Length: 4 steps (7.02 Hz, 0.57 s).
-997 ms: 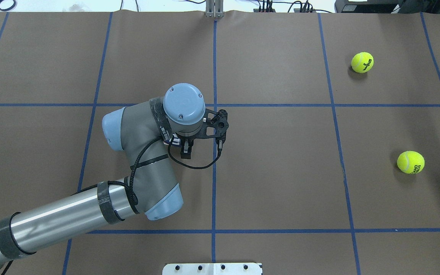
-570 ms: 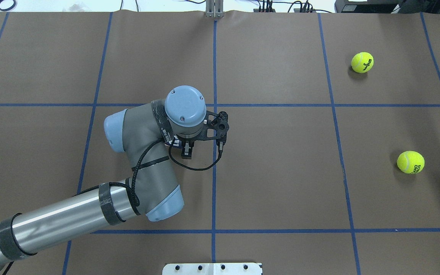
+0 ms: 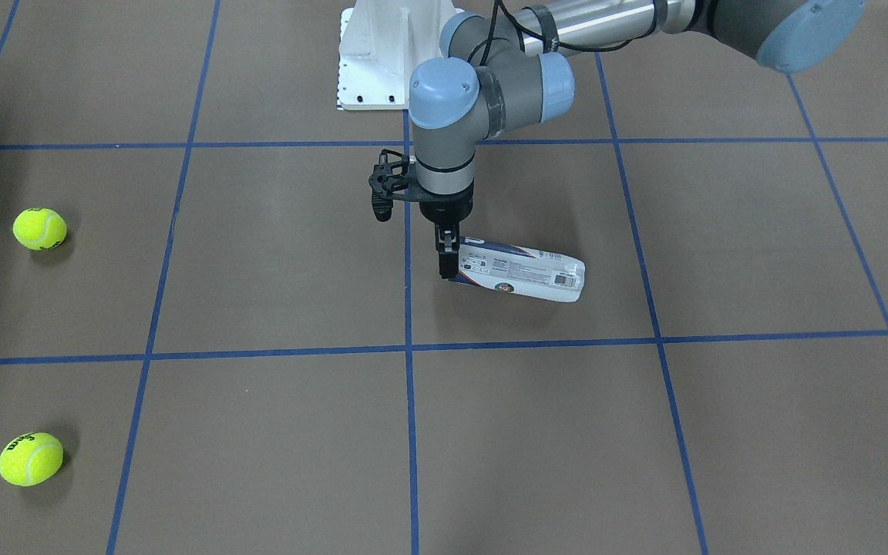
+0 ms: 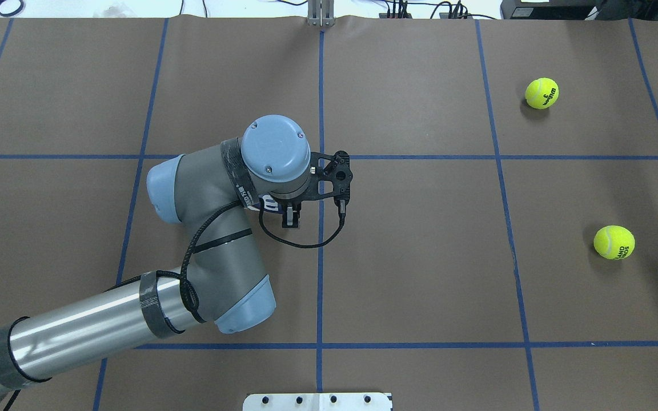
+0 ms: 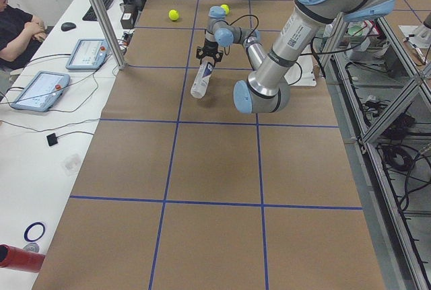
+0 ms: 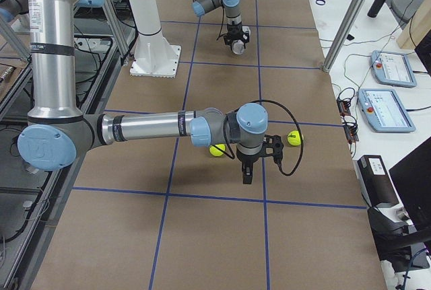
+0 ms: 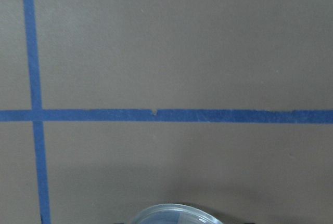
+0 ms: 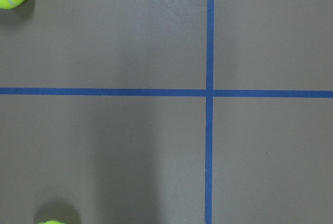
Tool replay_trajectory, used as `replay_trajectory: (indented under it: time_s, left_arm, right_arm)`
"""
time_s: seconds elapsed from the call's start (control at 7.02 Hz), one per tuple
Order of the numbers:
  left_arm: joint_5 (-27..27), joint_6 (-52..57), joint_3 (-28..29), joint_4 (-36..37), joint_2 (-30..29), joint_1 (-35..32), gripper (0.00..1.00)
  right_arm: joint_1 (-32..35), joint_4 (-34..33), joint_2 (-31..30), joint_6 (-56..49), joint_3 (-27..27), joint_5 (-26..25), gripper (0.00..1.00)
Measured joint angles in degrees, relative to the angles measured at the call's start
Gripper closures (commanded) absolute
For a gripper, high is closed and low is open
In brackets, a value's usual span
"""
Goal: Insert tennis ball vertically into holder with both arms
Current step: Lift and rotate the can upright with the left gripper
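Observation:
The holder (image 3: pixel 521 271) is a clear can with a navy-and-white label. It lies tilted near the table's middle, with one end at my left gripper (image 3: pixel 449 260). That gripper points down and is shut on the can's rim, which shows in the left wrist view (image 7: pixel 174 213). From overhead the wrist hides the can; only the fingers (image 4: pixel 290 217) show. Two tennis balls (image 4: pixel 542 93) (image 4: pixel 614 242) lie far right. My right gripper (image 6: pixel 246 175) hovers near them, pointing down; I cannot tell whether it is open.
The white pedestal base (image 3: pixel 382 54) stands at the robot's edge of the table. Blue tape lines cross the brown table cover (image 4: pixel 420 257). Operators' tablets (image 5: pixel 86 53) lie off the table at the far side.
My left wrist has shifted slightly to the right and away from the robot, and its fingers have moved with it. The two balls have not moved.

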Motion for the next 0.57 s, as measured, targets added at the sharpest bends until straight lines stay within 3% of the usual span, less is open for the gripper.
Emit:
replay_trajectory:
  time_s: [0.28, 0.57]
  left_arm:
    - [-0.08, -9.31, -9.76, -0.97, 0.15, -1.83, 0.69]
    - [0.13, -22.79, -16.29, -7.47, 0.94, -3.03, 0.69]
  right_arm:
    - [0.0, 0.07, 0.07, 0.0, 0.14, 0.01, 0.01]
    - [0.0, 0.23, 0.15, 0.0, 0.2, -0.01, 0.01]
